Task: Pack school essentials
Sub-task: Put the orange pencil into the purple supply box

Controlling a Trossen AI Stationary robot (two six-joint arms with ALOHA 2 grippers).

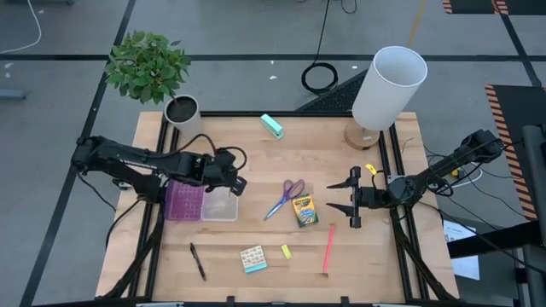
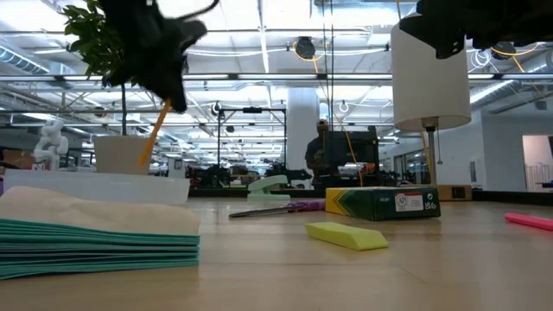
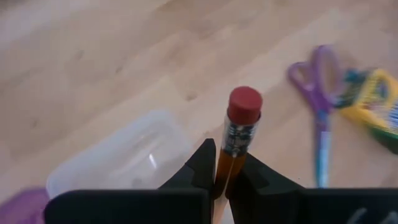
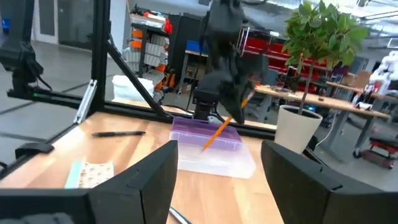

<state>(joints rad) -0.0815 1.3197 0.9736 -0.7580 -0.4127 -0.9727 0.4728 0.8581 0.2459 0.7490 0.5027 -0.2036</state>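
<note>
Wooden surface (image 1: 256, 162) within black frame; potted plant (image 1: 149, 66) and white lamp (image 1: 388, 88) at far corners. Left tool (image 3: 225, 180) clamped on orange pencil (image 3: 235, 140), above clear case (image 1: 220, 205) near left edge. Right tool (image 1: 351, 198) fingers apart, near right edge. Scissors (image 1: 286, 198), crayon box (image 1: 304, 211) mid-surface; pink pencil (image 1: 328, 247), black pen (image 1: 197, 260) near front edge. Workshop room behind.

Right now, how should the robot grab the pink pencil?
The pink pencil lies flat on bare wood, nothing touching it. Probably best to come straight down from above and pinch its middle, fingers across its thin width. The open right gripper hangs nearest.
</note>
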